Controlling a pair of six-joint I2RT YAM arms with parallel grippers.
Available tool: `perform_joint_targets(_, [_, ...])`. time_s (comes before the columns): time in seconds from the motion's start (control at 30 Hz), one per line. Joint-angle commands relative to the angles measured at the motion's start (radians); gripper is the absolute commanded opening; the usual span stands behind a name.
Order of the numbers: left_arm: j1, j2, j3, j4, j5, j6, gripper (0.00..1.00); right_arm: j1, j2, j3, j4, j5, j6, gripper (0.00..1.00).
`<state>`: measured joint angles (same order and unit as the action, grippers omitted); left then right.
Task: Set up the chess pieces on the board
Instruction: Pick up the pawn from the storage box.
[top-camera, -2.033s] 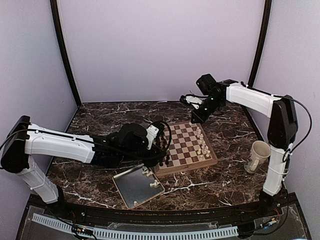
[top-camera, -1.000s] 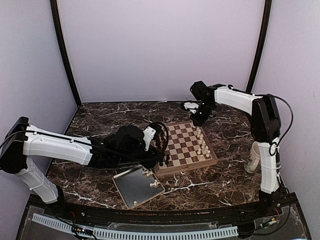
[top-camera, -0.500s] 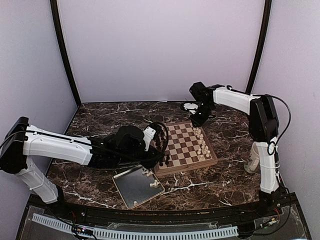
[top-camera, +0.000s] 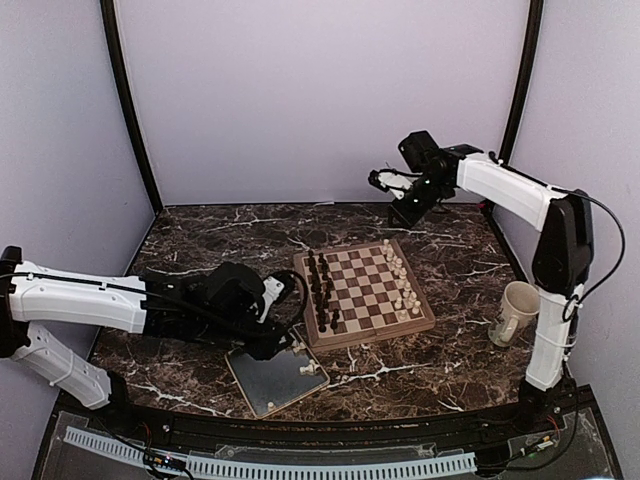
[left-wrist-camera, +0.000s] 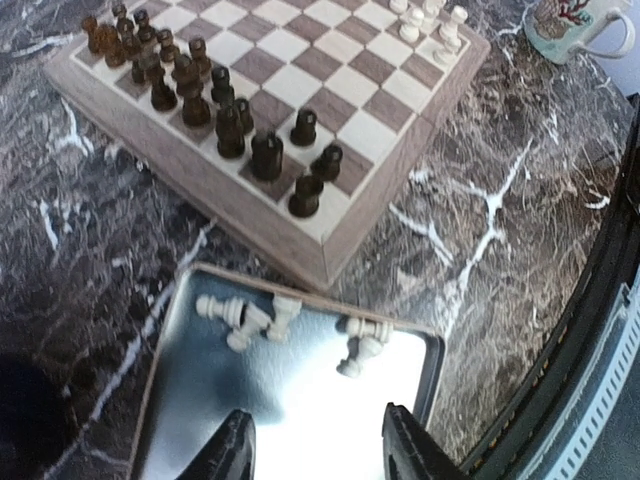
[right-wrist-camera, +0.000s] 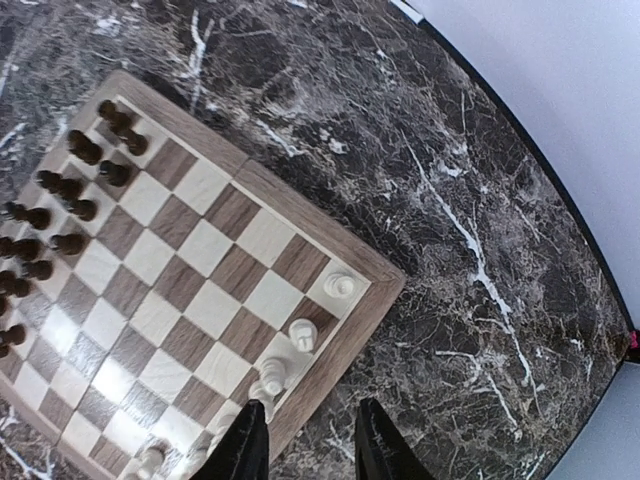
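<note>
Wooden board (top-camera: 365, 290): one, square, with light and dark brown checks and a tan border, lying flat near the middle of the table.
Cream pieces (top-camera: 401, 296): about nine stand along the board's right edge, bunched too tightly for a sure count. About five more lie on their sides in the tray (top-camera: 262, 378), in two small clusters at the end nearest the board.
Dark pieces (top-camera: 322, 290): two crowded upright rows along the board's left edge; the exact number cannot be told.
Tray: one, grey metal, set at an angle just beside the board's near-left corner.
Mug (top-camera: 517, 310): one, cream, right of the board and well apart from it, beside the right arm's base.
Arms: two, white and black.
Left gripper (top-camera: 283, 340): low over the tray, fingers apart, nothing between them.
Right gripper (top-camera: 402, 214): raised beyond the board's far-right corner, fingers apart, holding nothing.
Table (top-camera: 200, 240): dark marble with white veins.
Room: pale lilac walls on three sides, with two black posts in the back corners.
</note>
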<state>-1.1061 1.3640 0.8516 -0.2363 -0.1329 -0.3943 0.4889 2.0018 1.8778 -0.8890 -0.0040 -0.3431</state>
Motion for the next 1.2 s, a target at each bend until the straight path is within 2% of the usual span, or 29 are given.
perform_joint_targets(0.0, [-0.019,-0.063,-0.047,-0.18,0.108,-0.03,0.43,-0.005,-0.146,-0.119,0.071,-0.181,-0.024,0.32])
perform_joint_targets(0.1, [-0.026,-0.051,-0.049,-0.221,0.236,0.013,0.42,-0.003,-0.22,-0.217,0.117,-0.304,-0.04,0.31])
perform_joint_targets(0.27, [-0.081,0.009,-0.036,-0.298,0.313,0.04,0.42,-0.001,-0.302,-0.343,0.188,-0.373,-0.046,0.32])
perform_joint_targets(0.6, [-0.163,0.173,0.055,-0.389,0.228,0.085,0.41,-0.001,-0.326,-0.388,0.207,-0.38,-0.053,0.32])
perform_joint_targets(0.93, [-0.165,0.207,0.086,-0.41,0.178,0.099,0.23,-0.001,-0.329,-0.403,0.217,-0.383,-0.052,0.32])
perform_joint_targets(1.17, [-0.165,0.224,0.094,-0.412,0.187,0.118,0.15,-0.001,-0.325,-0.404,0.216,-0.375,-0.054,0.32])
